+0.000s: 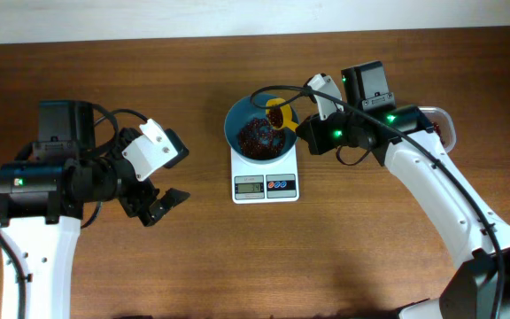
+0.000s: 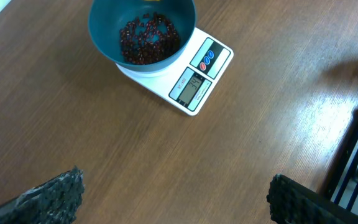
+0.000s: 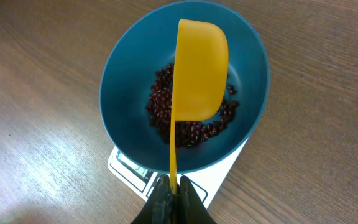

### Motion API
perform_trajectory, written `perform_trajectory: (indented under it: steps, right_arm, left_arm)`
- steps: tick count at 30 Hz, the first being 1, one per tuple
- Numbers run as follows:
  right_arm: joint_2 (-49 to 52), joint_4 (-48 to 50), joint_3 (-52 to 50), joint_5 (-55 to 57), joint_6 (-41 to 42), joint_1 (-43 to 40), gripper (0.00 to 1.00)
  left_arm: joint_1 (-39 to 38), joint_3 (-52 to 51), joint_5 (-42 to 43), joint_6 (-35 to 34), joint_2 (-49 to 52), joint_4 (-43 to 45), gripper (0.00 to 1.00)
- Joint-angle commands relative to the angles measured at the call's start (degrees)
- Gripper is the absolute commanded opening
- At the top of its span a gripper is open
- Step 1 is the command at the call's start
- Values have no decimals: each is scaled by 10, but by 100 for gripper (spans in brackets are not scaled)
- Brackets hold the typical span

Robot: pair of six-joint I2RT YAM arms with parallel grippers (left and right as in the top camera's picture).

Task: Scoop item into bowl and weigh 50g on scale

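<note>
Right wrist view: pinching scoop (image 3: 199, 68) handle in right gripper (image 3: 174, 198), over bowl (image 3: 114, 81). Trickle beans (image 3: 160, 112) slowly, watching scale (image 2: 197, 84). Left gripper (image 1: 177, 174) spread, idle, nine o'clock of scale.

The bowl (image 3: 129, 81) and scoop (image 3: 201, 68) look smooth plastic, the table (image 3: 36, 93) wood.

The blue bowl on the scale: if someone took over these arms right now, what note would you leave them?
Left claw: open, empty, hovering over the table away from the scale.
Right claw: shut on the handle of the yellow scoop, which is tipped over the bowl.
Things: the bowl sits on the scale, with a shallow heap of beans inside.
Done: some beans are already in the bowl.
Left: check the display, too small to read reliably here, then add or remove beans until the target weight shows.
</note>
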Motion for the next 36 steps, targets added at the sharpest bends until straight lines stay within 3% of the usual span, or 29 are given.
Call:
perform_trajectory:
  steps: [1,36]
  right_arm:
    - [-15,4,16,-7,4,5,4]
    - [-15,15,16,-12,5,6,4]
  left_arm:
    - [3,4,10,7,-1,-1,99]
    - [3,4,10,7,-1,-1,99]
